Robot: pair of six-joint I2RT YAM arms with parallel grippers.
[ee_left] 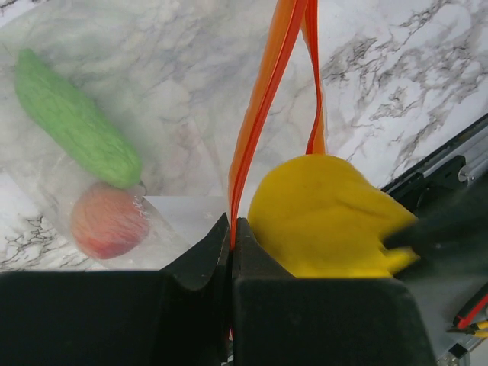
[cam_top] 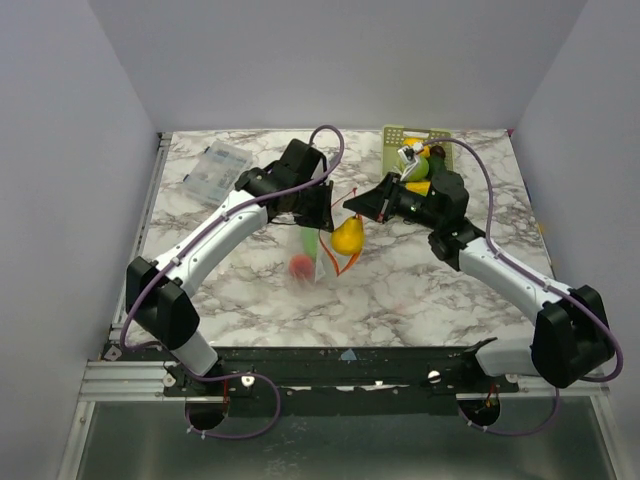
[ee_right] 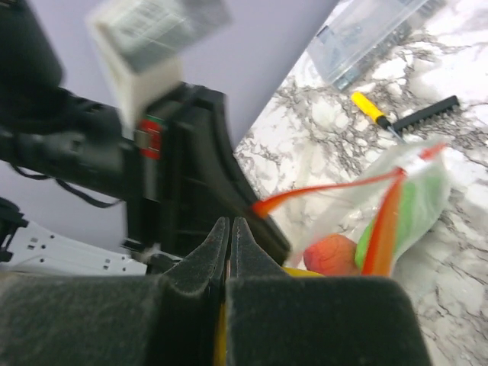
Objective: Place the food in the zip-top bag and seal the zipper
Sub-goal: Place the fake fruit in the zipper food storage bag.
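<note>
The clear zip-top bag (cam_top: 312, 250) hangs from my left gripper (cam_top: 328, 208), which is shut on the orange-red zipper (ee_left: 263, 91) at the mouth. Inside the bag lie the green cucumber (ee_left: 76, 118) and the red-orange round fruit (ee_left: 109, 221). My right gripper (cam_top: 362, 207) is shut on the yellow pear (cam_top: 348, 238) and holds it at the bag's open mouth, right beside the left fingers. The pear (ee_left: 320, 221) fills the lower right of the left wrist view. The right wrist view shows the zipper (ee_right: 328, 189), the red fruit (ee_right: 332, 255) and my shut right gripper (ee_right: 230, 223).
A clear compartment box (cam_top: 213, 170) sits at the back left. A pale green slotted basket (cam_top: 415, 135) at the back holds more food, partly hidden by the right arm. A yellow-handled tool (ee_right: 370, 109) lies on the marble near the box.
</note>
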